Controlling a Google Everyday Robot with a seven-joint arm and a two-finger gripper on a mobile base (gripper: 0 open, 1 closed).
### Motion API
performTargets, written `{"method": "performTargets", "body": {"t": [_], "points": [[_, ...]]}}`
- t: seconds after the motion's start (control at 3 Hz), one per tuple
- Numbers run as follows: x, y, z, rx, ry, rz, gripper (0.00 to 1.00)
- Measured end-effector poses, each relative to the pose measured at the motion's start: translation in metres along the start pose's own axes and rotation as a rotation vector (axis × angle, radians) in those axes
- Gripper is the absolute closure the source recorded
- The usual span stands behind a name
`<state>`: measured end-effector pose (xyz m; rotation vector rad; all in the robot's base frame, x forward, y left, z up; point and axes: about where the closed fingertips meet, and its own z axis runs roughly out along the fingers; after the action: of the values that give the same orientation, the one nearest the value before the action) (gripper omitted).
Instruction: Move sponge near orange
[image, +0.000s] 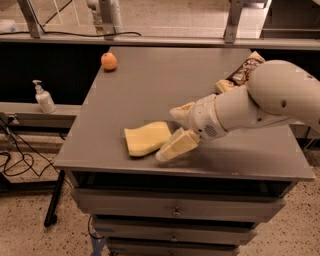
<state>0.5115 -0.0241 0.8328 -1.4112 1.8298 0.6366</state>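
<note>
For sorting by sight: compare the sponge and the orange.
The sponge is flat, pale yellow, wavy-edged; the orange is round, bright, much smaller. The sponge lies near the table's front edge, the orange at its far left corner. The open gripper is beside the sponge, far from the orange. Both rest on the table.

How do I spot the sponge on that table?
Look at the grey table, near its front edge. The sponge is the flat, pale-yellow slab with wavy edges, right beside the open gripper; the orange is small and round.
</note>
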Motion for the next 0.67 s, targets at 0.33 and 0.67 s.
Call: {"method": "performTargets", "body": {"t": [0.33, 0.67], "points": [[-0.007, 0.000, 0.007, -0.002, -0.008, 0.015, 0.41], [-0.013, -0.013, -0.001, 0.027, -0.002, 0.013, 0.64]]}}
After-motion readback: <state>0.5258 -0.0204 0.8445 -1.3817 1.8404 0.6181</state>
